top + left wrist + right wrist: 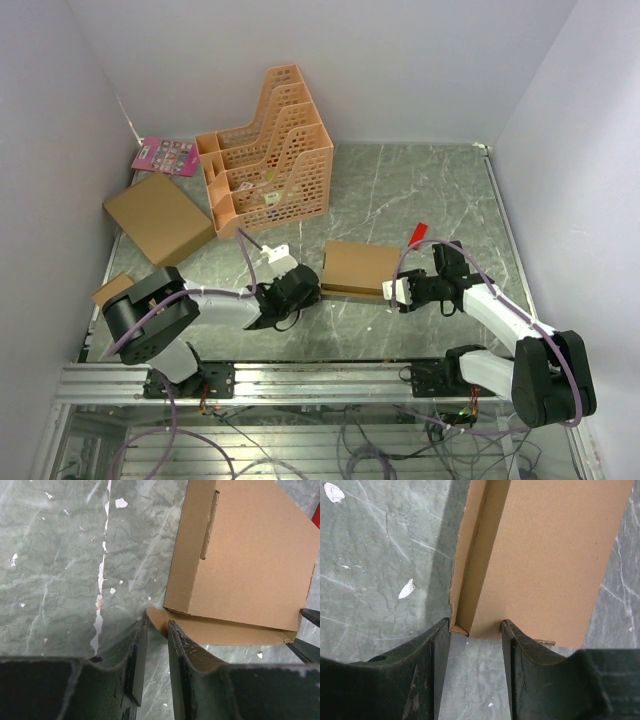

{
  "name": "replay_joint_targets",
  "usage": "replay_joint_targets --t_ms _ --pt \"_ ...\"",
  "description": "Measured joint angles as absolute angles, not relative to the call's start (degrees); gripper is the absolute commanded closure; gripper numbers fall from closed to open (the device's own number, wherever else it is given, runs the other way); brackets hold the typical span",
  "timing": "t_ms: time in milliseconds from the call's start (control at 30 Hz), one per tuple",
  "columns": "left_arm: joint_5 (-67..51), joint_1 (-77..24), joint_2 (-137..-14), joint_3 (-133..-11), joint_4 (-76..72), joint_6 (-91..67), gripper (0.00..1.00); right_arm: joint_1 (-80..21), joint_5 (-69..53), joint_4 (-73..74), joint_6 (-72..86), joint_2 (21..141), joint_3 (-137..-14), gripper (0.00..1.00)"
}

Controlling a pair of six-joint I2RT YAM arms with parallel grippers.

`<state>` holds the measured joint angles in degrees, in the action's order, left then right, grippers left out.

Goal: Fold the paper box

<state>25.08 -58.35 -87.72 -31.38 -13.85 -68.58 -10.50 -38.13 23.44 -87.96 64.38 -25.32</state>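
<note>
Grey-green marbled table [420,190], with white walls on three sides. The paper box [360,268] lies flat and shallow on the near middle of the table, between my two arms.

My left fingers [136,650] are at the box's left near corner with a narrow gap between them. The rounded tip of a flap [156,619] reaches into that gap. I cannot tell whether they pinch it.

My right fingers [432,650] are about half spread at the box's right end. Their tips touch its edge on either side of a folded side wall [470,570] and seem to pinch it.

At far left stands an orange file rack [268,150], with a flat box [160,217] to its left. A pink card [165,155] lies by the wall and a small box [113,289] at the left edge. A red item [418,233] lies just beyond my right wrist.
</note>
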Motion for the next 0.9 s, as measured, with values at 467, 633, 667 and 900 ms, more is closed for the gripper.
replay_joint_targets --t_ms 467,633,667,900 --pt "25.3 -58.4 -88.6 -32.7 -13.9 -67.8 0.83 -10.6 -38.1 23.5 -88.3 64.4 -25.3 0.56" --pt "25.3 -58.5 -88.6 -33.2 -13.7 -67.4 0.89 -10.8 -38.2 23.5 -88.4 64.4 -25.3 0.56" --pt "25.3 -58.6 -88.6 -33.3 -13.6 -67.2 0.9 -10.8 -38.1 23.5 -88.4 64.4 -25.3 0.56" --pt "25.3 -58.7 -88.6 -33.3 -13.4 -66.7 0.91 -10.9 -38.1 23.5 -88.4 64.4 -25.3 0.56"
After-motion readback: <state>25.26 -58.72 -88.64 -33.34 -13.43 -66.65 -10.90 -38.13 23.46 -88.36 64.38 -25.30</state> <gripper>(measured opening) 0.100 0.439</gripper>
